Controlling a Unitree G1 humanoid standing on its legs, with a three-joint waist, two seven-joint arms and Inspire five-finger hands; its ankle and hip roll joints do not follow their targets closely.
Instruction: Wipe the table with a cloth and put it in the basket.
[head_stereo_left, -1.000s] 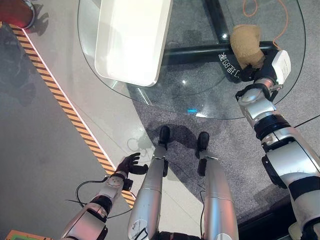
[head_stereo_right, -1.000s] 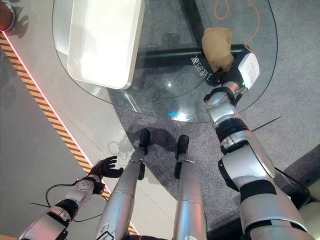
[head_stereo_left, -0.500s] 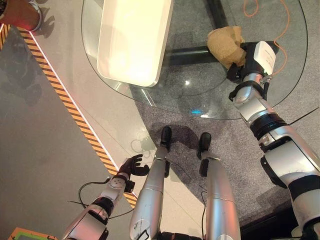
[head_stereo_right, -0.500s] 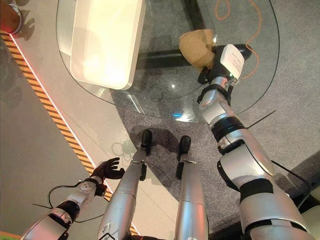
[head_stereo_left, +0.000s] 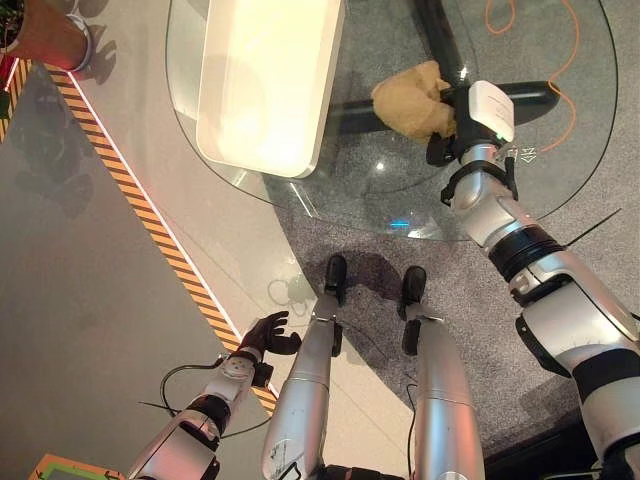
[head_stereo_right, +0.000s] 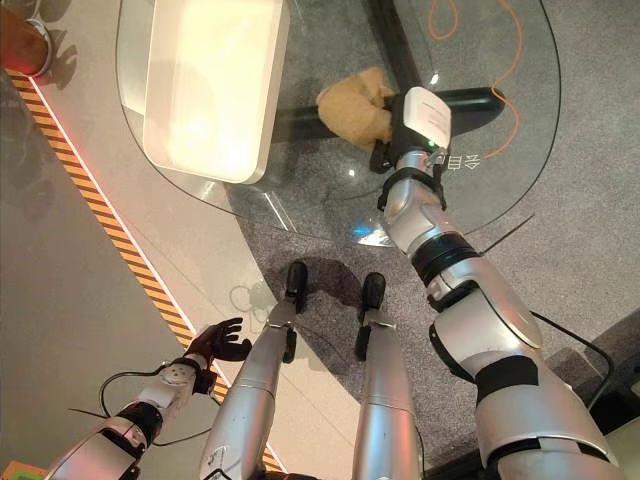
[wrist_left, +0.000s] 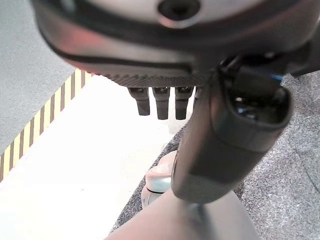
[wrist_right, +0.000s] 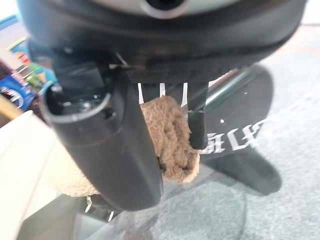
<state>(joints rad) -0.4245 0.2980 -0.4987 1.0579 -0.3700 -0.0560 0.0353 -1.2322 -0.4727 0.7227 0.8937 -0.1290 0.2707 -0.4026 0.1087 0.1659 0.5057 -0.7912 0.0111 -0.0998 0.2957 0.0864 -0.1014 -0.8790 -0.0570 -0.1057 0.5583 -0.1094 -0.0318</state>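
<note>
tan cloth (head_stereo_left: 412, 97) on the glass table (head_stereo_left: 560, 150), bunched under the right hand (head_stereo_left: 447, 115), fingers curled round it

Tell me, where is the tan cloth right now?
The tan cloth lies on the round glass table, bunched in the right hand, just right of the white tray.
</note>
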